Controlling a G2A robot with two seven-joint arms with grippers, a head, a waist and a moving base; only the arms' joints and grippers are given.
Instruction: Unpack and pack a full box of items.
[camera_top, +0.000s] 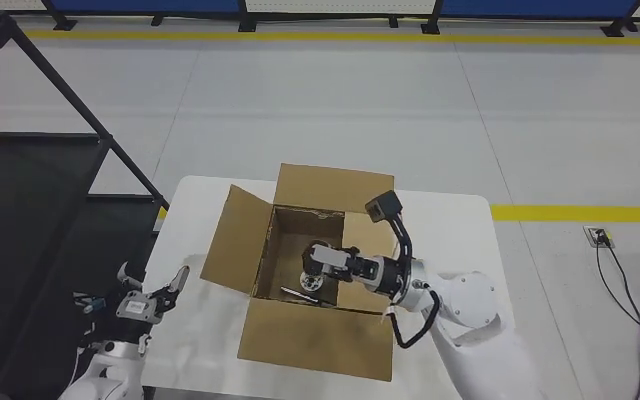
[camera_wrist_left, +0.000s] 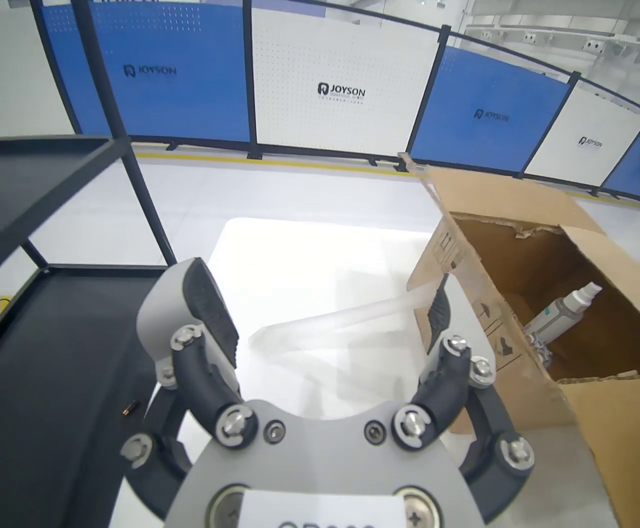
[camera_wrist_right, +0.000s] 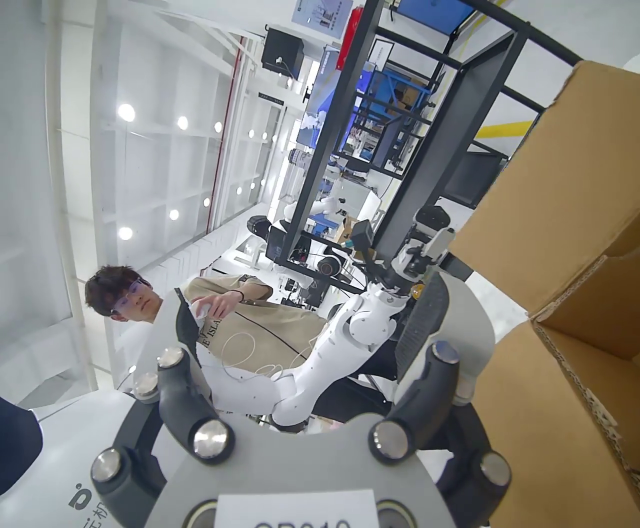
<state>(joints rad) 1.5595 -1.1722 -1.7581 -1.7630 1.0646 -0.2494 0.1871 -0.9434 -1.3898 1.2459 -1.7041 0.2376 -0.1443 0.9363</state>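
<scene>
An open cardboard box (camera_top: 300, 335) stands in the middle of the white table (camera_top: 450, 215), all its flaps but the right one folded outward. Inside it lies a white spray bottle (camera_wrist_left: 564, 307) against the wall, along with a small white item (camera_top: 311, 283) and a thin dark item (camera_top: 295, 293) on the bottom. My right gripper (camera_top: 318, 260) is over the box mouth, above these items; it is open (camera_wrist_right: 305, 320) with nothing between its fingers. Near the table's left edge, well clear of the box, my left gripper (camera_top: 150, 290) is open (camera_wrist_left: 320, 310) and holds nothing.
A black metal rack (camera_top: 50, 230) stands against the table's left side, with a dark shelf (camera_wrist_left: 60, 325) just beside my left gripper and a tiny object (camera_wrist_left: 131, 407) on it. A strip of clear tape (camera_wrist_left: 350, 320) hangs off the box's left flap (camera_top: 235, 240).
</scene>
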